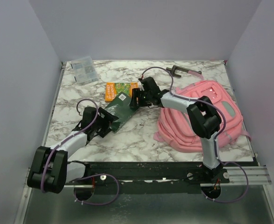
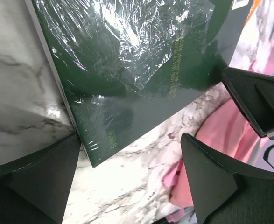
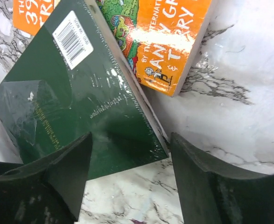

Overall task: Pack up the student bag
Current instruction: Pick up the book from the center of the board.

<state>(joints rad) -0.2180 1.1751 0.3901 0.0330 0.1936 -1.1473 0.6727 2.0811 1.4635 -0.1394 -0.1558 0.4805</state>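
Top view: 1 large soft pink fabric backpack (image 1: 179,135) lies flat at table's 3 o'clock, partly under the right arm. 2 books: dark green shrink-wrapped book (image 1: 120,112), long axis approx 1-to-7 o'clock, betw. left gripper (image 1: 106,122) and right gripper (image 1: 134,100); orange paperback (image 1: 120,89) at its 12. Backpack is at 3 o'clock from green book, right arm nearer.

Left wrist: left gripper wide open, empty, book corner betw. fingers.

Right wrist: right gripper wide open, straddling opposite corner, no grip.
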